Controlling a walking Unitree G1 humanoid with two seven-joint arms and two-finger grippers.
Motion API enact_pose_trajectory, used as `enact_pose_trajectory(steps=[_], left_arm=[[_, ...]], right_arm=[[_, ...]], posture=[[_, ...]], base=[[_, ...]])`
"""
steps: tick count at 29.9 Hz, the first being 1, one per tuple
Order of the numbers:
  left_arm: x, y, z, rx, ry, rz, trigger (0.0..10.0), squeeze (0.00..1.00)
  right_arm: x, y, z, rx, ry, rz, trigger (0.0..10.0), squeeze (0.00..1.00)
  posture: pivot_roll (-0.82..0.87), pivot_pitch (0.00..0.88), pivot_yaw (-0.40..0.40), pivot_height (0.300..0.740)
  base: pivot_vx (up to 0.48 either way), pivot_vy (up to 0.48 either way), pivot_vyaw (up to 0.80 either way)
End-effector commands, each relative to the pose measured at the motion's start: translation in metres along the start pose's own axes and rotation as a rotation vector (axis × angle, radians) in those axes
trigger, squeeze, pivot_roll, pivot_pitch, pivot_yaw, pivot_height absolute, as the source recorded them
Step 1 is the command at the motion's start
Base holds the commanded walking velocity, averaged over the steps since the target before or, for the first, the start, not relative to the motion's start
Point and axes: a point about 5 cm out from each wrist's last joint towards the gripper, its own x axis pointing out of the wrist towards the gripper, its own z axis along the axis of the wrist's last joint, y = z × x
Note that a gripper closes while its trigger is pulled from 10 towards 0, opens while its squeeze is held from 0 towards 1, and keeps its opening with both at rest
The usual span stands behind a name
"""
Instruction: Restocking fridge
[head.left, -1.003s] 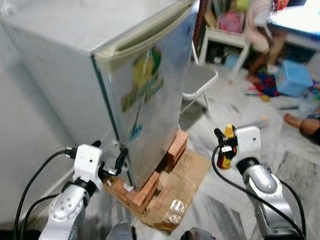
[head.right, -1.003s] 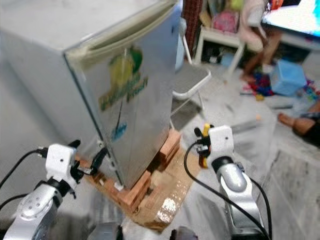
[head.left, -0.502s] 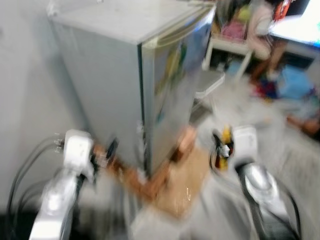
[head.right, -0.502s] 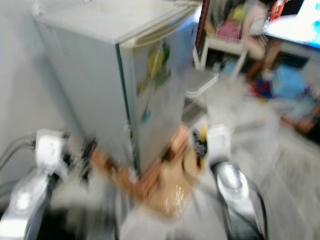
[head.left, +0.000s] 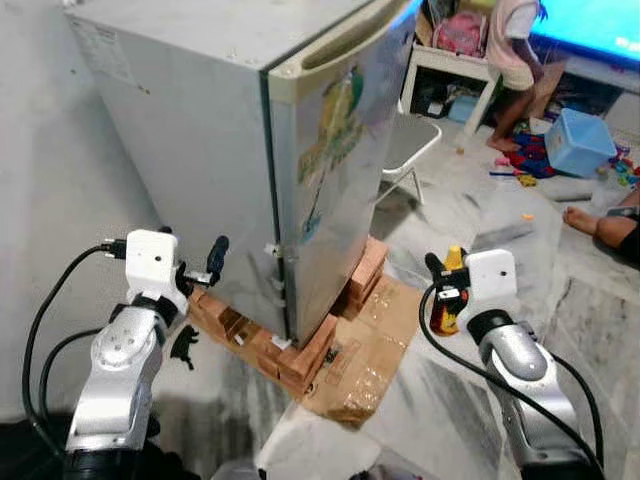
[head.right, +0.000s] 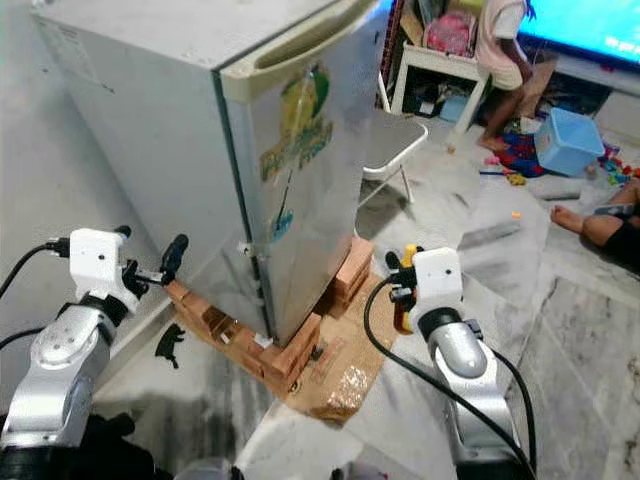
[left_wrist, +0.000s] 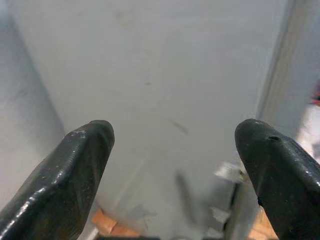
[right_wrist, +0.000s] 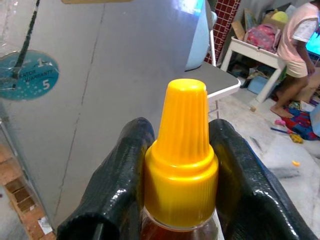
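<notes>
A small grey fridge (head.left: 300, 150) stands with its door shut on bricks (head.left: 300, 355) and flattened cardboard (head.left: 365, 350). My left gripper (head.left: 205, 272) is open and held low beside the fridge's side wall, a little short of the door's lower corner; in the left wrist view its fingers (left_wrist: 75, 165) stand wide apart facing that wall. My right gripper (head.left: 440, 288) hovers over the floor to the right of the fridge. It is shut on an amber bottle with a yellow cap (right_wrist: 181, 145), and its fingers (right_wrist: 120, 175) clamp the bottle's neck.
A white folding chair (head.left: 408, 150) stands just behind the fridge's door side. Farther back are a white table (head.left: 455, 70), a standing person (head.left: 512, 45), a blue bin (head.left: 583, 140) and scattered toys. Another person's leg (head.left: 605, 225) lies on the floor at the right. A wall (head.left: 40, 180) is on the left.
The camera swung through a blur, so more of the fridge's side wall shows now. The right gripper still holds the bottle, and the left gripper stays low by the fridge.
</notes>
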Motion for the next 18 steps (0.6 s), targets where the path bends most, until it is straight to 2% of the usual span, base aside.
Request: enact_pose_trajectory(steps=[1,4,5,11,15,18], left_arm=[[0.007,0.001,-0.002,-0.016,0.014,0.029,10.0,0.0],[0.018,-0.002,0.0,-0.011,0.013,0.034,10.0,0.0],[0.028,-0.005,0.001,-0.017,0.022,0.04,10.0,0.0],[0.042,-0.011,0.007,-0.025,0.011,0.048,10.0,0.0],[0.058,-0.023,0.014,-0.037,-0.002,0.036,10.0,0.0],[0.069,-0.039,0.018,-0.035,0.01,0.014,10.0,0.0]], right_arm=[[-0.003,-0.003,0.007,-0.017,-0.013,-0.015,10.0,0.0],[-0.006,-0.004,0.003,-0.008,0.013,-0.019,10.0,0.0],[-0.01,-0.006,-0.002,-0.016,0.051,-0.023,10.0,0.0],[-0.014,-0.009,-0.009,-0.013,0.089,-0.038,10.0,0.0],[-0.018,-0.009,-0.011,-0.01,0.101,-0.042,10.0,0.0],[-0.018,-0.008,-0.011,-0.007,0.107,-0.035,10.0,0.0]], posture=[[0.02,0.0,-0.02,0.74],[0.01,0.0,-0.019,0.74],[0.0,0.0,-0.016,0.74],[-0.01,0.0,-0.011,0.74],[-0.02,0.0,-0.011,0.74],[-0.02,0.0,-0.01,0.74]], base=[[0.0,0.0,0.0],[0.0,0.0,0.0],[0.0,0.0,0.0],[0.0,0.0,0.0],[0.0,0.0,0.0],[0.0,0.0,0.0]])
